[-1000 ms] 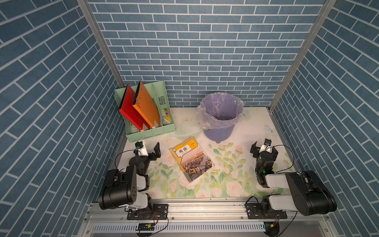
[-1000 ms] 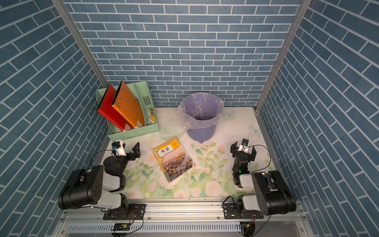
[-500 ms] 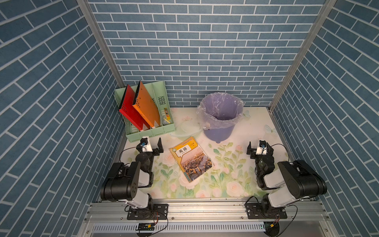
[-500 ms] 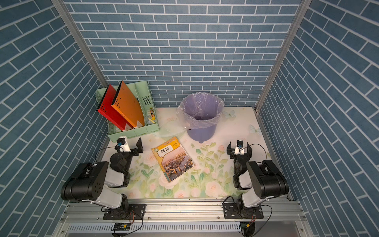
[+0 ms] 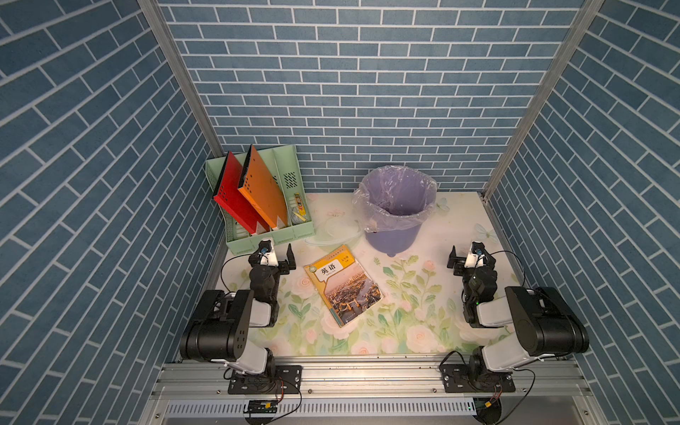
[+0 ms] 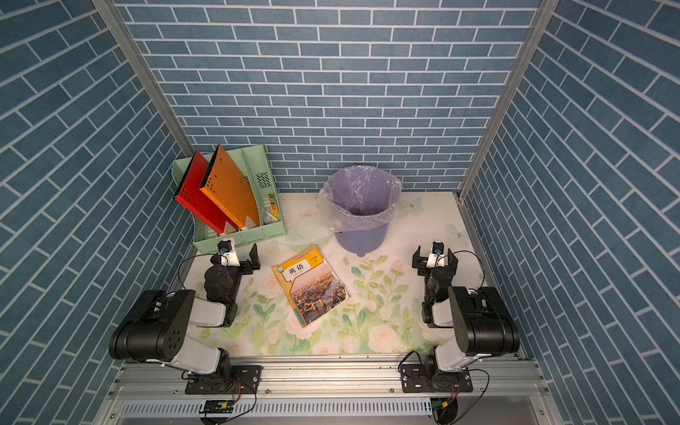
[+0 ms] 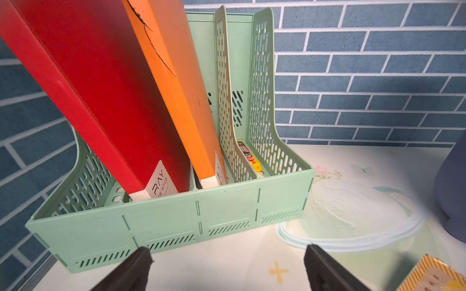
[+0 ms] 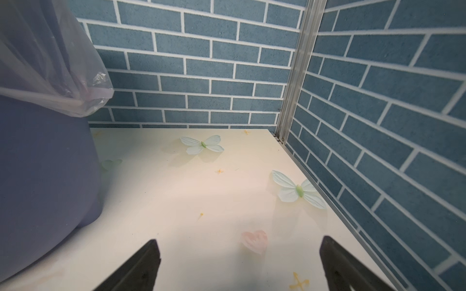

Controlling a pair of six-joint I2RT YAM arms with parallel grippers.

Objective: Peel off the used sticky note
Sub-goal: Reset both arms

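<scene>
I am looking for the sticky note and I cannot find it for sure. My best guess is that it sits on or inside the book (image 5: 342, 283). The book lies flat and shut near the middle of the tabletop (image 5: 415, 316), a bit toward the left edge. A small yellow bit shows at the book's corner in the left wrist view, but I cannot tell if it is the note or just the cover.

The left gripper (image 7: 227, 254) is spread wide and holds nothing. It points at the green file holder (image 5: 272, 235) in the back left corner. The right gripper (image 8: 239, 243) is wide too and holds nothing. It is near the right edge, well apart from the book. The purple bin (image 5: 393, 239) stands by the back edge.

A sticky note should be thin, light and soft, so it bends and rips easily. I think the glue runs along 1 edge. The loose edge across from it is the place to pinch, then pull slowly. The book is light too and may slide, so the other gripper may need to press it down.
</scene>
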